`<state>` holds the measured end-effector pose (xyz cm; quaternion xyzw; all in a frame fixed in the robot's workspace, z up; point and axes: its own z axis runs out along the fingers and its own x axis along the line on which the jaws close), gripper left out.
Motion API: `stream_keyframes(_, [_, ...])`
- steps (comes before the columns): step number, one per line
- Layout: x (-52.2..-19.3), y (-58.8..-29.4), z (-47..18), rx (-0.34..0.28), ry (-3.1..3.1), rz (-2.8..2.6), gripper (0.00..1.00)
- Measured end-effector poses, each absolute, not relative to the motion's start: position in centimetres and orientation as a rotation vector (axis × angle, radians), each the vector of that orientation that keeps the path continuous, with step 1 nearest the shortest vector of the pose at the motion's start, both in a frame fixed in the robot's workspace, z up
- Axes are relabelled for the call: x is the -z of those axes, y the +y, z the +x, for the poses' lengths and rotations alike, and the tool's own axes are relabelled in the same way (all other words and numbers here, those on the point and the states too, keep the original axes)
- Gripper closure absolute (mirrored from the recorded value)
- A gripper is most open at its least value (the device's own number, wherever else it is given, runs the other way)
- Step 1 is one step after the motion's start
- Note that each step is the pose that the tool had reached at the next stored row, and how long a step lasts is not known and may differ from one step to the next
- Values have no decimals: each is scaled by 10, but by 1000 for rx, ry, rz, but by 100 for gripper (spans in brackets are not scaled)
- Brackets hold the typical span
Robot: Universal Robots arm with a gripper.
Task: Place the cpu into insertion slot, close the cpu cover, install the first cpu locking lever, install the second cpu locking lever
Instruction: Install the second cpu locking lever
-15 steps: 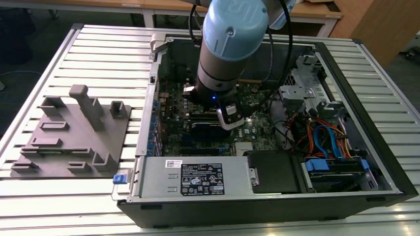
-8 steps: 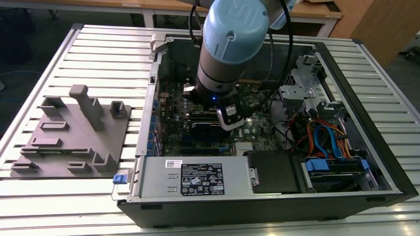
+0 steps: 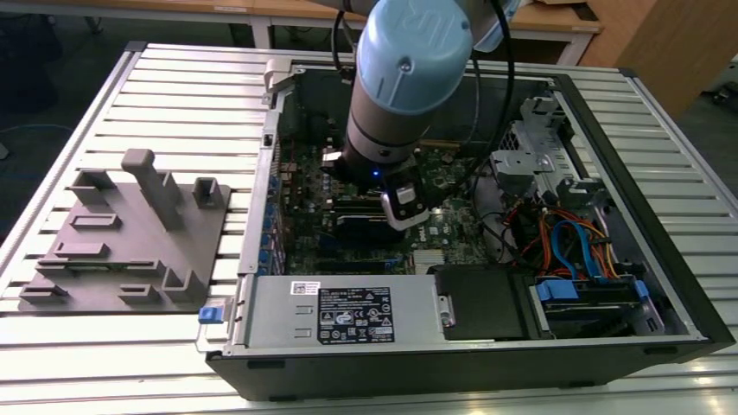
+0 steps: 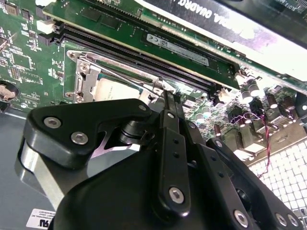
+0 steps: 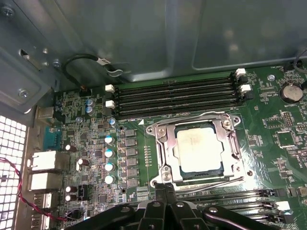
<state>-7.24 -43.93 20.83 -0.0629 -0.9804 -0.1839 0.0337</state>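
Note:
The cpu [image 5: 198, 151], a dull silver-tan square, lies flat in the insertion slot [image 5: 175, 152] on the green board. The cpu cover [image 5: 163, 148], a metal frame, lies down around it. One thin wire lever [image 5: 211, 184] runs along the socket edge nearest my fingers; another lever [image 5: 238, 143] runs along an adjoining side. My gripper [image 5: 165, 191] is shut, its black tips pressed together at the socket's corner beside the first lever's end. The second wrist view shows the gripper [image 4: 170, 98] just short of the cpu [image 4: 120, 91]. In the exterior view the gripper [image 3: 406, 216] hangs low inside the open computer case.
Long black memory slots [image 5: 175, 96] run beside the socket, and a long black card [image 4: 216, 19] stands close to it. A power supply [image 3: 334, 316], drive cage and cables [image 3: 576, 242] crowd the case. A grey fixture plate [image 3: 127, 233] lies at the exterior view's left.

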Motion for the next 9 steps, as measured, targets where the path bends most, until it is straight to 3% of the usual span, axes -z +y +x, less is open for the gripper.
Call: stream_keyframes(9, [-203,-439,-72,577,-3013,-193,90])
